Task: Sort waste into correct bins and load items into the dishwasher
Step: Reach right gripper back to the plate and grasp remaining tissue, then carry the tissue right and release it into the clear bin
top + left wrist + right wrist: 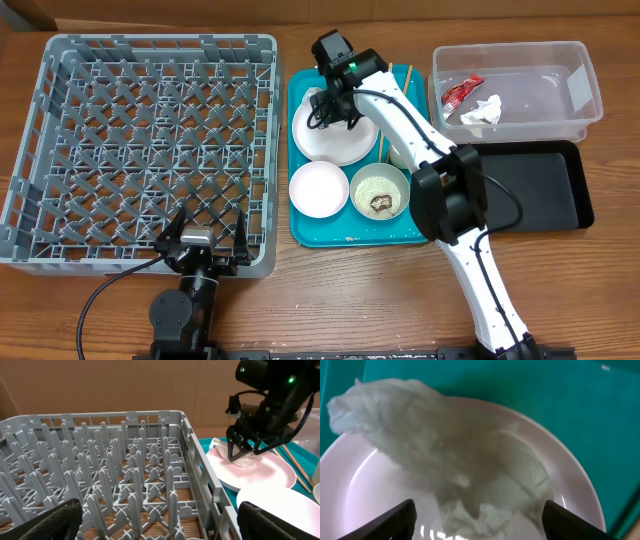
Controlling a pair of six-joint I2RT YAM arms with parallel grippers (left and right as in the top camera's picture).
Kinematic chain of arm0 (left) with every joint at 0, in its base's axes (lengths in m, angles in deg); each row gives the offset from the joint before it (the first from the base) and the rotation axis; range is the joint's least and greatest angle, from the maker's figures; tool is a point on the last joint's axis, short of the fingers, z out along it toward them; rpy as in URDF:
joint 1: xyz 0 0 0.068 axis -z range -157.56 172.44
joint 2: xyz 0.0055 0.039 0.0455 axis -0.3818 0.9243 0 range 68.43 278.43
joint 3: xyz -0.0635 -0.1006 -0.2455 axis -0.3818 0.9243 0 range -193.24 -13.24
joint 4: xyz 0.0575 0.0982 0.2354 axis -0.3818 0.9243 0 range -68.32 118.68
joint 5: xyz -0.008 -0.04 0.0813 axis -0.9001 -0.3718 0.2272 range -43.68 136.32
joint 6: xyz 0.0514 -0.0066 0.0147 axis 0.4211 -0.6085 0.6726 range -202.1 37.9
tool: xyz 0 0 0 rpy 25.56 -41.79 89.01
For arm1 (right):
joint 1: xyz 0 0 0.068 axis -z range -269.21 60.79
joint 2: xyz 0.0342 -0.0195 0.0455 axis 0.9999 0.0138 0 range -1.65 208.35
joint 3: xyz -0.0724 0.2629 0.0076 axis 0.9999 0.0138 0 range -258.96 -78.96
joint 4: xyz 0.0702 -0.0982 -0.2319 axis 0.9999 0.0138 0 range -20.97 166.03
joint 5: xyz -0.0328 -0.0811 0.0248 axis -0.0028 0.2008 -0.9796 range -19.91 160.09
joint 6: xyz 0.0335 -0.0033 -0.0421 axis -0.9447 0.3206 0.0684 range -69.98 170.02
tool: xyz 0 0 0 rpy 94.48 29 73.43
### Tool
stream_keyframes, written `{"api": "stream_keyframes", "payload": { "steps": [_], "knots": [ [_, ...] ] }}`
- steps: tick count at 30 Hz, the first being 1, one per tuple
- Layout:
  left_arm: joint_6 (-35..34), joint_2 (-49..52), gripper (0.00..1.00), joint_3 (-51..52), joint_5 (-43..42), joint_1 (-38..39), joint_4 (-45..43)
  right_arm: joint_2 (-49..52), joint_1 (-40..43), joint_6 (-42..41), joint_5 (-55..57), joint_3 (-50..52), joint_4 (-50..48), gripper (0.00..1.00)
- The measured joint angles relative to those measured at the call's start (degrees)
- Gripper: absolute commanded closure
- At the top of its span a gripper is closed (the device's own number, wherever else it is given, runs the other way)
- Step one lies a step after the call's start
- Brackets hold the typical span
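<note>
My right gripper (335,112) is open and low over the round white plate (338,147) on the teal tray. Its fingers (477,520) straddle a crumpled white paper (445,445) lying on the plate (570,475). The left wrist view shows the same gripper (245,452) just above the paper (246,462). My left gripper (205,243) is open and empty at the front edge of the grey dish rack (160,42), looking across its pegs (125,460). An empty white bowl (318,188) and a bowl with rice and a brown lump (380,192) sit in front of the plate.
The teal tray (300,236) stands right of the rack. Chopsticks (408,74) lie at its back, partly under my right arm. The clear tub (578,62) at back right holds a red-and-white wrapper (460,93) and white paper (482,112). The black tray (540,190) sits in front of it.
</note>
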Motion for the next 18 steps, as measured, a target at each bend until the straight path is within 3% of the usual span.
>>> {"api": "stream_keyframes", "payload": {
  "steps": [2, 6, 13, 15, 17, 18],
  "knots": [
    [0.00, 0.00, 0.00, 0.00, 0.00, 0.00, 0.00, 0.17, 0.02, 0.33, -0.07, 0.00, -0.76, 0.21],
    [0.00, 0.00, 0.00, 0.00, 0.00, 0.00, 0.00, 0.17, 0.00, 1.03, -0.26, 0.00, -2.12, 0.39],
    [0.00, 0.00, 0.00, 0.00, 0.00, 0.00, 0.00, 0.17, 0.00, 1.18, -2.08, 3.17, -5.05, 0.39],
    [0.00, 0.00, 0.00, 0.00, 0.00, 0.00, 0.02, -0.20, -0.07, 1.22, -1.97, 4.07, -5.68, 0.50],
    [0.00, 0.00, 0.00, 0.00, 0.00, 0.00, 0.02, -0.57, -0.04, 1.25, -1.81, 4.90, -5.70, 0.84],
    [0.00, 0.00, 0.00, 0.00, 0.00, 0.00, 0.00, -0.59, -0.04, 1.40, -1.40, 5.05, -5.62, 0.96]
  ]
}}
